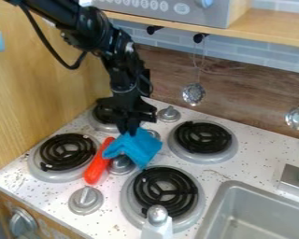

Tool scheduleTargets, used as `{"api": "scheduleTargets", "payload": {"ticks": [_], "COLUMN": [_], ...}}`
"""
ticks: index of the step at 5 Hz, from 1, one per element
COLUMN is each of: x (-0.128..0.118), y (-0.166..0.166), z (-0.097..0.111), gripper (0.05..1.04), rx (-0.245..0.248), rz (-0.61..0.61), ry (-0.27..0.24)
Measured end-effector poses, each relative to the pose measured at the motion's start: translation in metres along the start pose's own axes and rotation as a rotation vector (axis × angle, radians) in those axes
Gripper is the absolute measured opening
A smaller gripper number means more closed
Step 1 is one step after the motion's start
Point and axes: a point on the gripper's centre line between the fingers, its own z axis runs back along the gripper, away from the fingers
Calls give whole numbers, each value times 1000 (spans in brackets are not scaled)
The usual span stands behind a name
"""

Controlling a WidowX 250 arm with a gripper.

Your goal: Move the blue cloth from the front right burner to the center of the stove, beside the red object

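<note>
Blue cloth [141, 148] spread directly below the black gripper [129, 132], amid the stove's burners, beside a long red-orange object [98, 162] and partly over a silver knob [121, 164]; the fingertips were closed together on its upper edge, pinching a fold, with most of the fabric falling below and towards the picture's right; it looked light, soft and limp, unlikely to break or slip, and a gathered upper fold seemed the best hold.

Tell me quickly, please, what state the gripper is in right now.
Gripper: closed on the blue cloth, holding it by its upper part.
</note>
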Motion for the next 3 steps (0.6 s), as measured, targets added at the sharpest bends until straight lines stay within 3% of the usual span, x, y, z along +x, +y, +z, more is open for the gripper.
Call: {"api": "scheduleTargets", "payload": {"ticks": [1, 2, 3], "x": [-2, -11, -10], "y": [-1, -8, -12], "z": [3, 13, 52], "gripper": [582, 884, 1009], "rx": [-6, -63, -139], "rz": [-15, -52, -68], "ry": [35, 111, 118]}}
